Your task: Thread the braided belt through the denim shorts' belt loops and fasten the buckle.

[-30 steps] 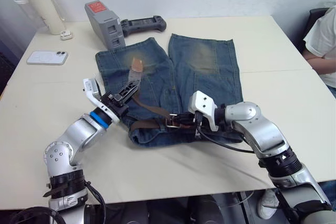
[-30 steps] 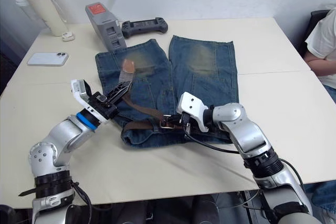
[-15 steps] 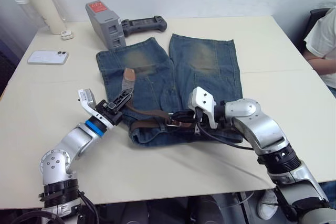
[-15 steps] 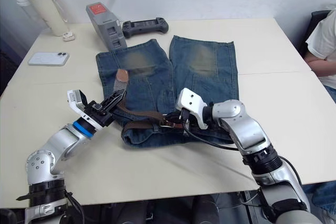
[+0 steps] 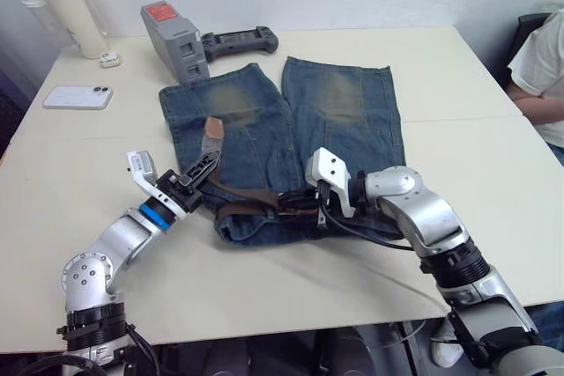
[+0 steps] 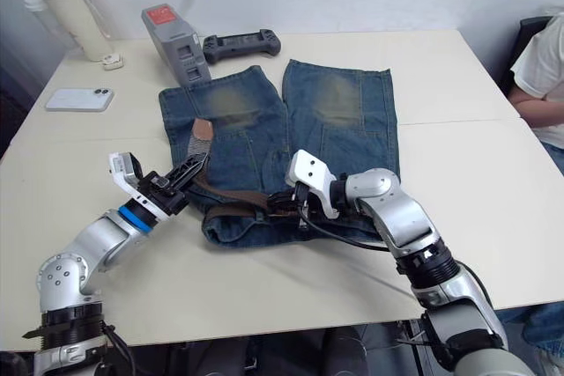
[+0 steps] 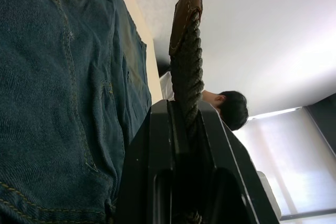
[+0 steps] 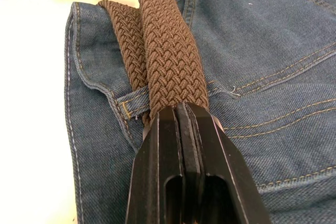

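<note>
The denim shorts [image 5: 344,103] lie flat on the table, waistband toward me. The braided belt [image 5: 251,193] runs along the waistband, and its tan leather-tipped end [image 5: 211,129] stands up over the left leg. My left gripper [image 5: 204,167] is shut on the belt just below that end, as the left wrist view shows with the belt [image 7: 188,61] rising between the fingers [image 7: 160,129]. My right gripper [image 5: 295,200] is shut on the belt at mid-waistband. In the right wrist view one belt strand [image 8: 126,40] passes under a belt loop [image 8: 130,109] beside my right gripper [image 8: 181,109]. The buckle is hidden by the right fingers.
At the table's far left stand a cream bottle [image 5: 70,6], a small white item [image 5: 110,59] and a white phone [image 5: 77,97]. A grey device [image 5: 174,41] and a black controller [image 5: 240,41] lie beyond the shorts. A person [image 5: 542,68] sits at the right edge.
My left gripper has drawn back toward me and to the left, lowering the belt's end over the left leg. My right gripper has slid a little left along the waistband.
</note>
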Available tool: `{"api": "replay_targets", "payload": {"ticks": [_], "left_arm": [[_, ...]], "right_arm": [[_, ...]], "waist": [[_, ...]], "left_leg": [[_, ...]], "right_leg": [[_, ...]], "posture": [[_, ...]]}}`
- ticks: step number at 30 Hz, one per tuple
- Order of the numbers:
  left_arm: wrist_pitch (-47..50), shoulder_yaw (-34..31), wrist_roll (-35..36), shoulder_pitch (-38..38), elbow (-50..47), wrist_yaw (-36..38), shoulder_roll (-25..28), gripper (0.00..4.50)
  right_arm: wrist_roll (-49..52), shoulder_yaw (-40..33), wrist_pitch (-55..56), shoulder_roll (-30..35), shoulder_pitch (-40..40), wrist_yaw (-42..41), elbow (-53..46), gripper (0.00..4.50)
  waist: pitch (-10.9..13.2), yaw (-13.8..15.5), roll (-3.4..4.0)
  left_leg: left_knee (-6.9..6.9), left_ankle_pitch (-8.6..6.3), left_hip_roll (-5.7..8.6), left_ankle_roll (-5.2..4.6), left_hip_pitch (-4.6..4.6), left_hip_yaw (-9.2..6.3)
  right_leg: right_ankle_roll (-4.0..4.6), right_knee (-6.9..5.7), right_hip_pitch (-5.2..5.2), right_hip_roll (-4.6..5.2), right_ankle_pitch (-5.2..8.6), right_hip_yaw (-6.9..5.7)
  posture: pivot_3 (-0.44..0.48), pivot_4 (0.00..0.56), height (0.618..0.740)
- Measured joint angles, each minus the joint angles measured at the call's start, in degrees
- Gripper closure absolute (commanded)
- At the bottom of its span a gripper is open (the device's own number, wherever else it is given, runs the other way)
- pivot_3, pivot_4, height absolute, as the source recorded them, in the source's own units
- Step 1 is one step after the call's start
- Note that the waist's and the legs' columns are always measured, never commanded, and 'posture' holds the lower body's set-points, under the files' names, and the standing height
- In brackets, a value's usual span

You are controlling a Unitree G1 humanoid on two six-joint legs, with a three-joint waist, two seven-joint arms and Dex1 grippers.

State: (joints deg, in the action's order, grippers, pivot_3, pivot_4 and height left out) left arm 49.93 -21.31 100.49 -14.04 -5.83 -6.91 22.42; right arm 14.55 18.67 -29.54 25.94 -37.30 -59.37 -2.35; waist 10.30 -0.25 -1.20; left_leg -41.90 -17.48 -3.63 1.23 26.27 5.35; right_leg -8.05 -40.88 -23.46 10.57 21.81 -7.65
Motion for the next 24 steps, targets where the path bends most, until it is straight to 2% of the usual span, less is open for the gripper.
{"api": "replay_targets", "payload": {"ticks": [6,11,17,24], "left_arm": [[0.1,0.0,-0.9,1.0,0.1,0.5,0.7,4.5],[0.3,0.1,-2.1,1.0,0.5,1.9,0.9,4.5],[0.7,0.5,-3.4,0.8,2.0,3.0,1.0,4.5],[1.2,0.5,-4.1,0.5,2.3,3.8,1.0,4.5]], "right_arm": [[2.6,-2.5,-0.8,-0.8,-0.4,-0.2,0.2,4.43],[9.0,-9.3,-4.4,0.7,-1.7,-1.3,-1.8,4.43],[6.8,-6.2,-2.9,2.5,1.1,-2.4,-1.5,4.43],[4.2,-2.9,0.8,-0.5,1.7,-2.3,3.1,4.43]], "waist": [[0.0,0.1,0.0],[0.0,0.2,0.0],[0.0,0.0,0.01],[0.0,0.1,0.01]], "left_leg": [[0.01,0.0,0.01,0.0,0.03,0.0],[0.01,-0.01,0.01,0.01,0.02,0.0],[0.08,-0.01,0.0,0.02,0.0,0.05],[0.07,-0.01,0.01,0.02,0.0,0.04]], "right_leg": [[0.0,0.0,0.0,0.0,0.0,-0.01],[0.0,0.02,0.01,0.0,0.0,-0.01],[0.0,0.07,-0.03,0.0,0.0,0.02],[0.0,0.15,-0.01,0.0,0.0,0.01]], "posture": [[0.0,0.15,0.664],[0.0,0.15,0.664],[0.0,0.15,0.664],[0.0,0.15,0.664]]}}
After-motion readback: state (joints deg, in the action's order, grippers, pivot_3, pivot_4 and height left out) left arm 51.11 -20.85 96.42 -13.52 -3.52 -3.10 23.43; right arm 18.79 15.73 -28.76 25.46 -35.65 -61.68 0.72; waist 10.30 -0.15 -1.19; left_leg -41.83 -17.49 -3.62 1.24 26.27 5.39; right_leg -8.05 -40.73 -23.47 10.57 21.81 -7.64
